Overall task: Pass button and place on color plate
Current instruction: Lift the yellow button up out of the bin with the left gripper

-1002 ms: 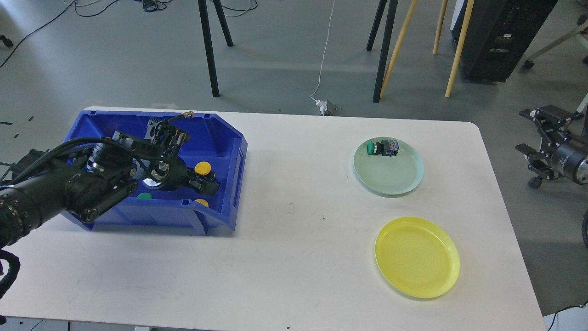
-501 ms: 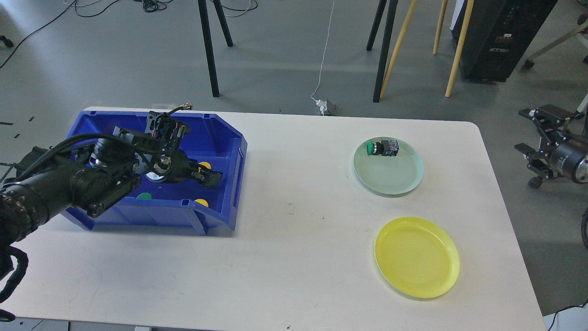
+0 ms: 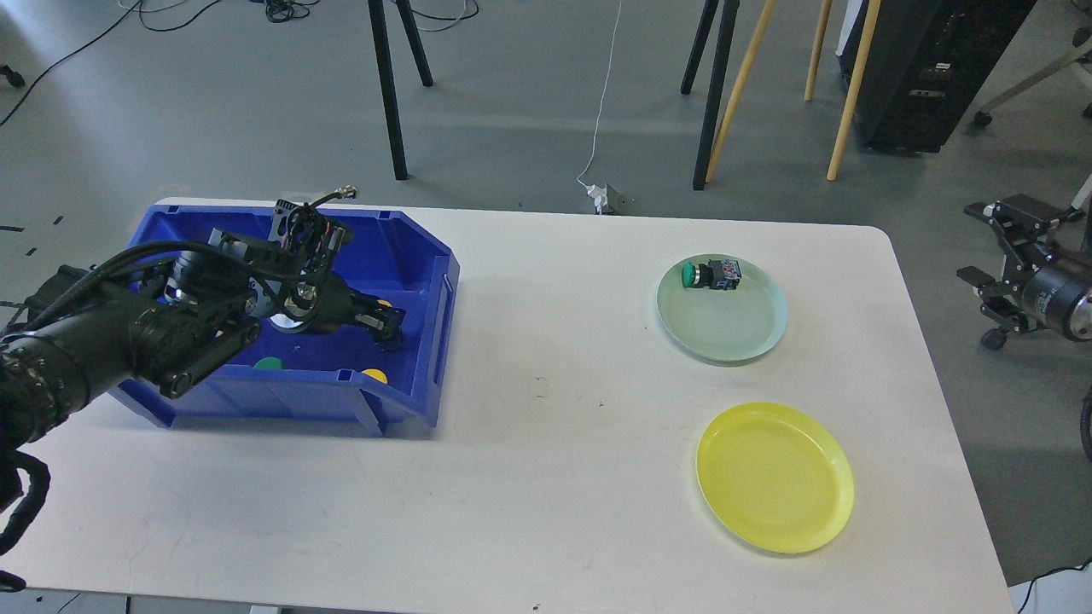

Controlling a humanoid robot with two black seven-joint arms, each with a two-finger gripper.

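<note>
My left gripper point(image 3: 388, 322) is inside the blue bin point(image 3: 426, 281), low over its floor. Its two fingers stand a little apart, closed on a yellow button. That button point(image 3: 386, 302) shows as a sliver just behind the upper finger. Another yellow button point(image 3: 373, 375) and a green one point(image 3: 269, 363) lie at the bin's front wall. A green button with a black and blue body point(image 3: 711, 275) lies on the pale green plate point(image 3: 725, 337). The yellow plate point(image 3: 775, 512) is bare. My right gripper point(image 3: 981, 247) is open and empty, beyond the table's right edge.
The bin stands at the table's left end, its open front facing right. The two plates sit on the right half, the green one behind the yellow one. Chair and easel legs, a cable and a black cabinet stand on the floor behind the table.
My left gripper has moved up and back inside the bin, from just beside the far yellow button onto it, now covering most of it. The right arm has not moved.
</note>
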